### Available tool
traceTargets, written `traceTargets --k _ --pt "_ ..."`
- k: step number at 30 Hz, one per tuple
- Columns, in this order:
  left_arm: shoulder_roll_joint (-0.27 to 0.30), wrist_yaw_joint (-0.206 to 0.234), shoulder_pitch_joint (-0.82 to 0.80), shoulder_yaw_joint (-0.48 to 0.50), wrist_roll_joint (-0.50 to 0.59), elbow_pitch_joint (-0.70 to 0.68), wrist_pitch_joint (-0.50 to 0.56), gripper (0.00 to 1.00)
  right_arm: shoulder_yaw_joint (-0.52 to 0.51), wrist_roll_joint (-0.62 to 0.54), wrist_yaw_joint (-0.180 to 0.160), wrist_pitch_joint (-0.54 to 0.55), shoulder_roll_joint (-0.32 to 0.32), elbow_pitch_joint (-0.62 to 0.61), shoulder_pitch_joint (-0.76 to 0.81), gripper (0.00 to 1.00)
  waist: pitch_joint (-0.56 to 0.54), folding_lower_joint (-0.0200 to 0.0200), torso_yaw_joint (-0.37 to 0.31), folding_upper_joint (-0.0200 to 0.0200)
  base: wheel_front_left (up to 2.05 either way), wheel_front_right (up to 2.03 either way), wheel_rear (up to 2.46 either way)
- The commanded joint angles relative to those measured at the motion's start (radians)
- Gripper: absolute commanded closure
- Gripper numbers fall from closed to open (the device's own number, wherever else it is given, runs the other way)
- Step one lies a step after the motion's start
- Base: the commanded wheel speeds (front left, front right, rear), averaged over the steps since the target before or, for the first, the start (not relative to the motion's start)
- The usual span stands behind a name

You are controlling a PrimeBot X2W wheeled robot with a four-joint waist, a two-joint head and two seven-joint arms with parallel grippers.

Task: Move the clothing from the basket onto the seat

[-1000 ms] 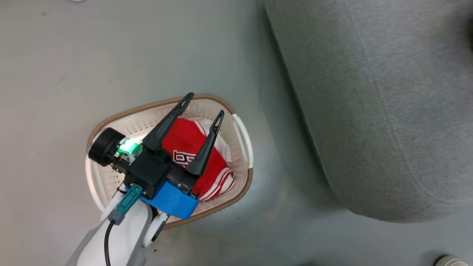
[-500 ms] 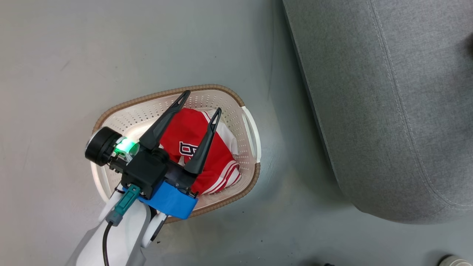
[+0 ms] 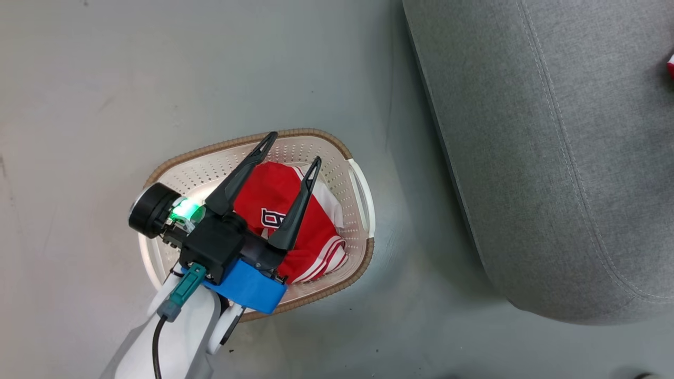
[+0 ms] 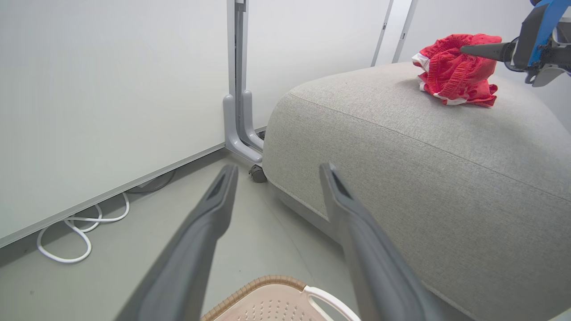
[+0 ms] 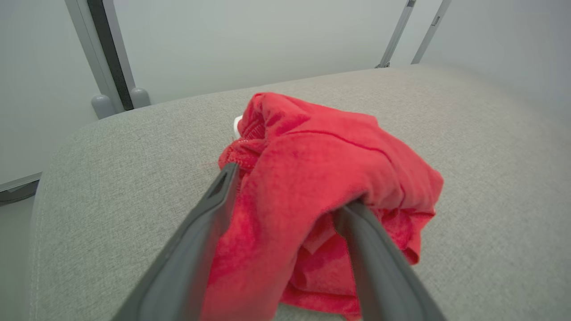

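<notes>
A red garment (image 3: pixel 271 202) with white stripe trim lies crumpled in the cream perforated basket (image 3: pixel 363 195) on the floor. My left gripper (image 3: pixel 295 147) hovers over it, open and holding nothing; in its wrist view the left gripper (image 4: pixel 279 169) points at the seat (image 4: pixel 401 147), with the basket rim (image 4: pixel 267 283) below. A second red garment (image 5: pixel 321 178) lies bunched on the grey seat (image 5: pixel 125 169). My right gripper (image 5: pixel 287 187) is open around it, the cloth draped over one fingertip. The same garment (image 4: pixel 450 71) shows far off, with a right finger (image 4: pixel 486 50) at it.
The seat (image 3: pixel 553 158) fills the right side of the head view, a strip of grey floor (image 3: pixel 410 273) between it and the basket. A white wall panel with a grey post (image 4: pixel 236 111) stands behind, and a white cable (image 4: pixel 67 236) loops along its base.
The head camera has shifted a little, so the whole picture has moved. A scrap of red cloth now shows at the right edge, on the seat. The left gripper stays open over the basket.
</notes>
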Motion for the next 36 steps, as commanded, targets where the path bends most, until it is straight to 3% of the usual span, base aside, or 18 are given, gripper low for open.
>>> traceTargets --k 1,11,15,23,36 --pt "-0.009 -0.002 0.003 0.005 -0.003 0.005 -0.005 0.00 0.006 0.004 0.000 -0.008 -0.007 0.007 -0.007 0.00 -0.012 -0.0001 0.004 0.0000 0.00 0.00 0.00" --pt "-0.076 -0.002 0.047 0.016 -0.039 0.033 -0.005 0.00 0.025 0.005 0.000 -0.015 -0.022 -0.021 0.129 0.00 -0.147 -0.0001 0.068 0.0000 0.00 0.00 0.00" --pt "-0.106 -0.002 0.082 0.048 -0.060 0.051 -0.005 0.00 0.037 0.001 0.000 -0.011 0.007 -0.071 0.209 0.00 -0.226 -0.0001 0.094 0.0000 0.00 0.00 0.00" --pt "-0.145 -0.002 0.171 0.129 -0.078 0.106 -0.005 0.00 0.071 -0.046 0.000 -0.006 0.093 -0.249 0.394 0.00 -0.372 -0.0001 0.134 0.0000 0.00 0.00 0.00" --pt "-0.180 -0.002 0.315 0.267 -0.064 0.169 -0.005 0.00 0.179 -0.059 0.000 0.122 0.260 -0.672 0.744 0.00 -0.549 -0.0001 0.198 0.0000 0.00 0.00 0.00"
